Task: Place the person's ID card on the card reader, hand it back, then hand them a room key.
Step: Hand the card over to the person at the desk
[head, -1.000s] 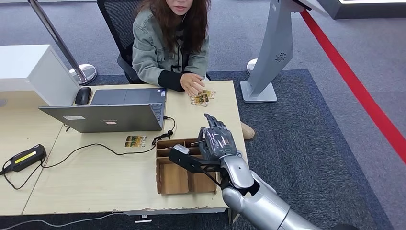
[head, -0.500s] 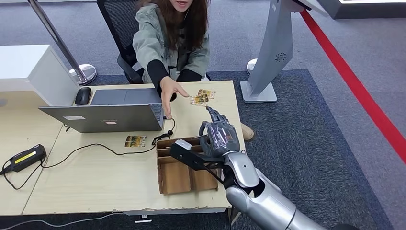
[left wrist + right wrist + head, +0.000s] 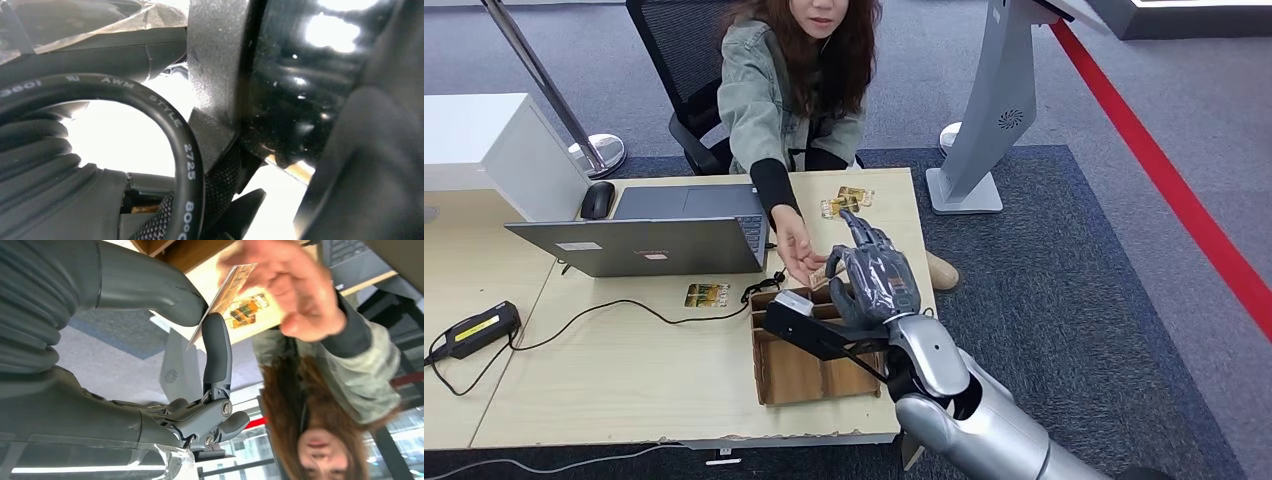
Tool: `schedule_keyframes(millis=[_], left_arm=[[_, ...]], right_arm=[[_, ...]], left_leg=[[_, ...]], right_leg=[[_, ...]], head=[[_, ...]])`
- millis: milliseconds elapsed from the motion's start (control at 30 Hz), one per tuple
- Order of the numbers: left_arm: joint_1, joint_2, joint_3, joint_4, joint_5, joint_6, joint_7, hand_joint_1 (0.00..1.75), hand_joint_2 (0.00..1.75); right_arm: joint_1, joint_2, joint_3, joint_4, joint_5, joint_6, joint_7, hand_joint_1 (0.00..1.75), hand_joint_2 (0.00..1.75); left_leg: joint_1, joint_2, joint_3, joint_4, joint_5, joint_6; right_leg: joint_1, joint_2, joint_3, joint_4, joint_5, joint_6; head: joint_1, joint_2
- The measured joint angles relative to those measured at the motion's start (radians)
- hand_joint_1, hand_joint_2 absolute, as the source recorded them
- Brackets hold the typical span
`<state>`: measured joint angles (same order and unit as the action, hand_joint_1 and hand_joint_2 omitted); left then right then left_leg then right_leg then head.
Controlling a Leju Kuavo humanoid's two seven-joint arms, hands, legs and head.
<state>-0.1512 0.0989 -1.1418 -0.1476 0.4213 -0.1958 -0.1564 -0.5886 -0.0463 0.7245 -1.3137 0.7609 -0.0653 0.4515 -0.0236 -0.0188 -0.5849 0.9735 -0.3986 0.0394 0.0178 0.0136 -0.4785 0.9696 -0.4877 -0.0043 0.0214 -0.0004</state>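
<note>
Now the counter [image 3: 624, 370] carries a laptop [image 3: 654, 235], a wooden box [image 3: 799, 365] and some cards [image 3: 846, 203] near its far edge. Above the box, the right hand [image 3: 874, 280] pinches a card [image 3: 222, 295] between thumb and one finger, while a person's hand [image 3: 799, 255] holds the same card by its other end. The left hand is hidden, so I cannot tell its state.

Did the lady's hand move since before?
Yes. The person's hand left the cards near the table's far edge and came toward the robot's right hand, over the cardboard box.
</note>
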Motion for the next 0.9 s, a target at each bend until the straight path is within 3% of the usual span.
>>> schedule_keyframes(millis=[333, 667, 800, 900], left_arm=[[0.003, 0.004, 0.0, 0.0, -0.006, -0.013, 0.0, 0.0, 0.0], [-0.001, 0.004, 0.0, 0.0, -0.013, -0.015, 0.0, 0.0, 0.0], [-0.003, 0.004, 0.0, 0.0, -0.016, -0.016, 0.0, 0.0, 0.0], [-0.004, 0.003, 0.0, 0.0, -0.02, -0.016, 0.0, 0.0, 0.0]], right_arm=[[-0.074, -0.025, -0.003, -0.118, 0.009, 0.04, 0.051, 1.75, 1.75], [-0.143, -0.037, -0.01, -0.127, -0.009, 0.019, 0.059, 1.75, 1.75], [-0.15, -0.032, -0.009, -0.11, -0.027, -0.009, 0.047, 0.04, 1.75], [-0.152, -0.027, -0.009, -0.093, -0.039, -0.036, 0.035, 0.0, 1.75]], left_leg=[[0.0, 0.0, 0.0, 0.0, 0.0, 0.0], [0.0, 0.0, 0.0, 0.0, 0.0, 0.0], [0.0, 0.0, 0.0, 0.0, 0.0, 0.0], [0.0, 0.0, 0.0, 0.0, 0.0, 0.0]], right_leg=[[0.0, 0.0, 0.0, 0.0, 0.0, 0.0], [0.0, 0.0, 0.0, 0.0, 0.0, 0.0], [0.0, 0.0, 0.0, 0.0, 0.0, 0.0], [0.0, 0.0, 0.0, 0.0, 0.0, 0.0]], head=[[0.0, 0.0], [0.0, 0.0], [0.0, 0.0], [0.0, 0.0]])
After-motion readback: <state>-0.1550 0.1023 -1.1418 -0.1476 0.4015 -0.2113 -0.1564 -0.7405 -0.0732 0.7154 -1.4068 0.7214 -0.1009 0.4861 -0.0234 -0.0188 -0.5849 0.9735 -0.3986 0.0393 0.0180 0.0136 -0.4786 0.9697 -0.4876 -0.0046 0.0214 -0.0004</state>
